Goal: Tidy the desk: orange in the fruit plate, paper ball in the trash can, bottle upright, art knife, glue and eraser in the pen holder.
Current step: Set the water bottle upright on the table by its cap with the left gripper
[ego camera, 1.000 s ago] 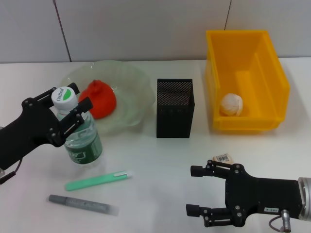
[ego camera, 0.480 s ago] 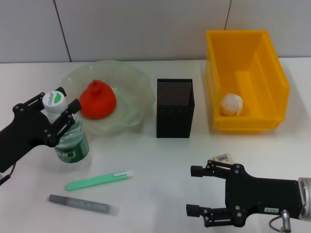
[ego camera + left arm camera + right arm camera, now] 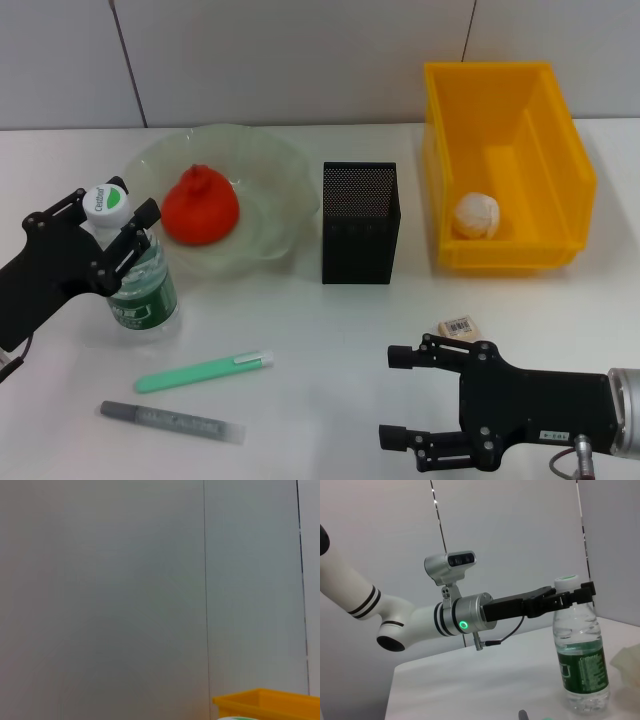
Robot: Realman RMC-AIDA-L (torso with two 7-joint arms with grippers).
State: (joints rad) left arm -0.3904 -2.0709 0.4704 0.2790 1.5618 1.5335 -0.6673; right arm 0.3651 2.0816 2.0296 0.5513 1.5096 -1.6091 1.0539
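Left end effector (image 3: 112, 238): closed around the neck of the water bottle (image 3: 135, 270), just under its white cap; the right wrist view shows the same grip (image 3: 570, 596) on the bottle (image 3: 579, 660).
Water bottle: upright on the desk (image 3: 320, 320), to the left of the pen holder (image 3: 360, 222) and just in front of the fruit plate's near-left rim.
Right end effector (image 3: 410, 396): fingers spread wide, holding nothing, low over the desk in front of the pen holder and a little to its right.
Eraser (image 3: 459, 326): flat on the desk just beyond the right end effector's upper finger, in front-right of the pen holder.
Orange (image 3: 200, 205): inside the fruit plate (image 3: 270, 170), left of the pen holder.
Paper ball (image 3: 477, 215): inside the yellow bin (image 3: 560, 150), right of the pen holder.
Green art knife (image 3: 203, 370): lying on the desk, front-left of the pen holder.
Grey glue pen (image 3: 170, 421): lying just nearer than the knife, apart from it.
Pen holder: black mesh, upright, between plate and bin.
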